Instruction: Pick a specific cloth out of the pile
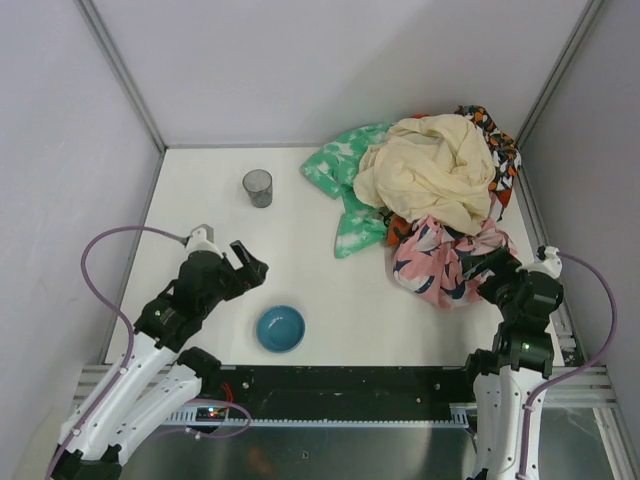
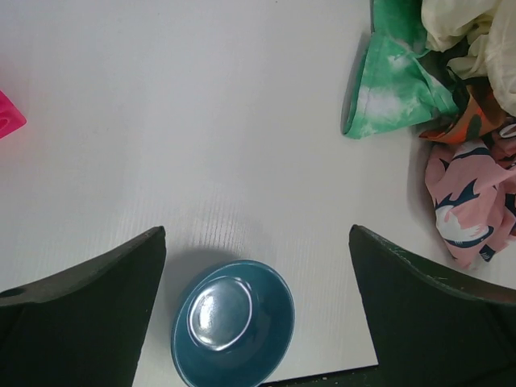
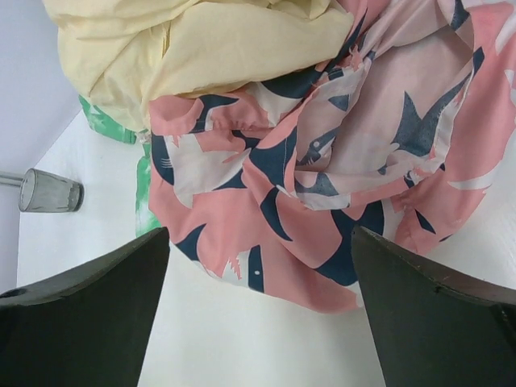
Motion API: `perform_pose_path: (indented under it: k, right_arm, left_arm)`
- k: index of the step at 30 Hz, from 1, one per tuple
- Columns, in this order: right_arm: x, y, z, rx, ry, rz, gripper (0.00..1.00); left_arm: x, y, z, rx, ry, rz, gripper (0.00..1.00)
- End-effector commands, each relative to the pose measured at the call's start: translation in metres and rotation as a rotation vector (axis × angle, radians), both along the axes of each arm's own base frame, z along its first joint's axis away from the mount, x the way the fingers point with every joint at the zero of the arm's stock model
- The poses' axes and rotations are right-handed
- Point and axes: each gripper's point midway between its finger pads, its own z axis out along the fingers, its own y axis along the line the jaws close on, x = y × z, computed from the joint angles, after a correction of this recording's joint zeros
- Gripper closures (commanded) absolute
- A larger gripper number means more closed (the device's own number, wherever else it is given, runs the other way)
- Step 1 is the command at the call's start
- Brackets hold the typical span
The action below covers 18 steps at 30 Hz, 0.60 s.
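The pile (image 1: 430, 195) lies at the back right: a cream-yellow cloth (image 1: 430, 165) on top, a green-and-white print (image 1: 345, 170) to its left, a pink-and-navy bird-print cloth (image 1: 440, 262) in front and an orange-and-black print (image 1: 497, 135) behind. No plain dark grey cloth shows in any view; it is hidden or out of view. My right gripper (image 1: 490, 268) is open and empty, just in front of the pink bird-print cloth (image 3: 322, 161), with the cream-yellow cloth (image 3: 201, 56) beyond. My left gripper (image 1: 248, 262) is open and empty, above the blue bowl (image 2: 232, 322).
The blue bowl (image 1: 280, 328) sits near the front edge between the arms. A grey mesh cup (image 1: 258, 187) stands at the back left of the table, also in the right wrist view (image 3: 50, 192). A pink object (image 2: 10, 115) shows at the left wrist view's edge. Walls enclose the table.
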Motion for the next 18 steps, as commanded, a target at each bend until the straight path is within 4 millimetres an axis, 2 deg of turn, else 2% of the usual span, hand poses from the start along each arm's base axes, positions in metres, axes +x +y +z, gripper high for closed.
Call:
perform_pose_path:
  k: [1, 6, 9, 10, 13, 14, 18]
  right_arm:
    - [-0.002, 0.007, 0.002, 0.003, -0.004, 0.041, 0.01]
    - [-0.006, 0.033, -0.003, 0.069, 0.026, 0.179, 0.01]
    - [-0.008, 0.051, -0.011, 0.036, 0.057, 0.274, 0.01]
    - [-0.01, 0.064, -0.017, 0.013, 0.086, 0.331, 0.01]
    - [-0.008, 0.091, -0.038, -0.138, 0.162, 0.396, 0.01]
    - [-0.01, 0.107, -0.046, -0.208, 0.192, 0.445, 0.01]
    - [-0.008, 0.138, -0.07, -0.539, 0.308, 0.547, 0.01]
  left_arm:
    - [0.007, 0.0, 0.017, -0.007, -0.042, 0.012, 0.0]
    - [0.007, 0.0, 0.015, -0.005, -0.041, 0.015, 0.0]
    - [0.008, 0.001, 0.015, -0.007, -0.045, 0.025, 0.0]
    - [0.008, 0.001, 0.015, -0.007, -0.047, 0.027, 0.0]
    - [0.011, 0.001, 0.015, 0.0, -0.047, 0.025, 0.0]
    - [0.011, 0.001, 0.014, 0.003, -0.045, 0.023, 0.0]
    - [0.011, 0.0, 0.011, 0.01, -0.037, 0.017, 0.0]
